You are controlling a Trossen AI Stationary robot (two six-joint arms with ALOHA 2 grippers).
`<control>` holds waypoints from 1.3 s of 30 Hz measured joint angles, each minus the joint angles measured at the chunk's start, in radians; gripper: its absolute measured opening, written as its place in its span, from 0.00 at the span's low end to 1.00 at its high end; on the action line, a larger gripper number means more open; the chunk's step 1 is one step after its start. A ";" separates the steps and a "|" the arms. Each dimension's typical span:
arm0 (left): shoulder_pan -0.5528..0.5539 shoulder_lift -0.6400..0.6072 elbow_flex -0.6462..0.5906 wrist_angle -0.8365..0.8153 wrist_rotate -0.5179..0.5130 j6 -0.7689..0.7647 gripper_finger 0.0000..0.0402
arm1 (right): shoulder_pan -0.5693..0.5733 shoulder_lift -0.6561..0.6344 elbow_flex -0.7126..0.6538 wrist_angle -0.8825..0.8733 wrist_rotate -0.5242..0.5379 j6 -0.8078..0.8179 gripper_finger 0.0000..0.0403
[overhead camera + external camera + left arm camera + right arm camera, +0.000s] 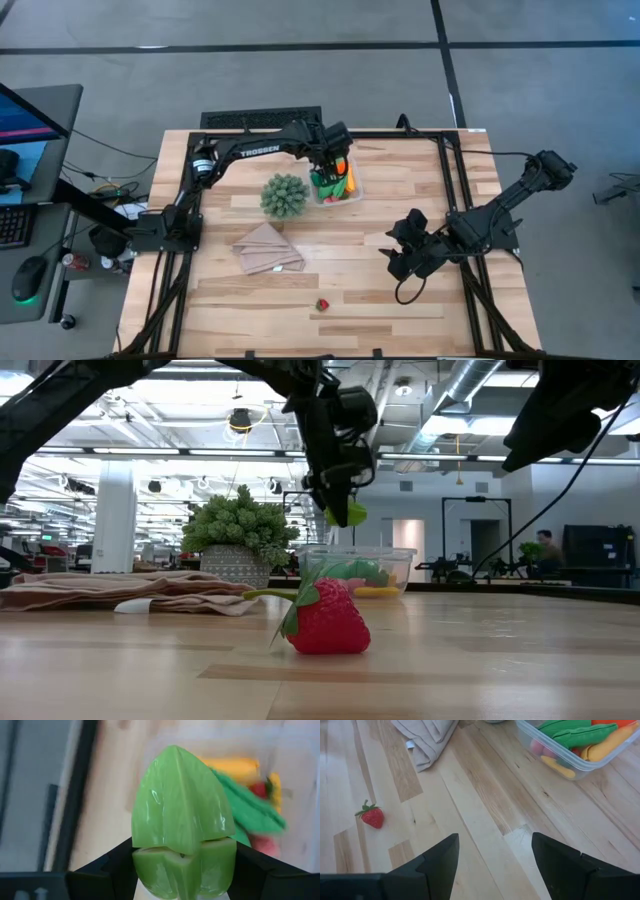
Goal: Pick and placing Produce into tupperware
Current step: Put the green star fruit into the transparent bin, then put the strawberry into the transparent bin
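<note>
Green pepper (182,825): glossy, light, rigid plastic, likely slippery; left claw (326,172) clamped across its base, above tupperware (352,190). Strawberry (322,304) lies loose on near surface (380,310). Right claw (495,857) apart, empty.

Glossy light-green pepper (182,825) is seen between black gripper fingers (102,872). Clear tupperware (555,760) is filled with green pods (580,734), yellow banana (559,767), orange carrot (349,181). Red strawberry (372,816) with green leaves, tan cloth (266,248), spiky green ball (284,195) are set on pale striped-wood tabletop (400,310).
</note>
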 joint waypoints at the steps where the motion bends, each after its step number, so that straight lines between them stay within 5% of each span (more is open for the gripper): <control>1: 0.001 0.009 -0.001 -0.012 0.014 0.006 0.55 | 0.000 0.000 0.000 0.000 0.000 0.000 0.61; 18: 0.000 0.054 0.000 -0.031 0.023 0.023 0.57 | -0.003 0.000 0.000 -0.022 0.000 -0.007 0.61; 31: -0.002 0.054 0.004 -0.053 0.034 0.032 0.73 | -0.003 0.000 0.000 -0.015 0.000 -0.001 0.61; 39: -0.016 0.054 0.182 -0.167 0.052 0.032 0.75 | -0.003 0.000 0.000 -0.014 0.004 0.000 0.61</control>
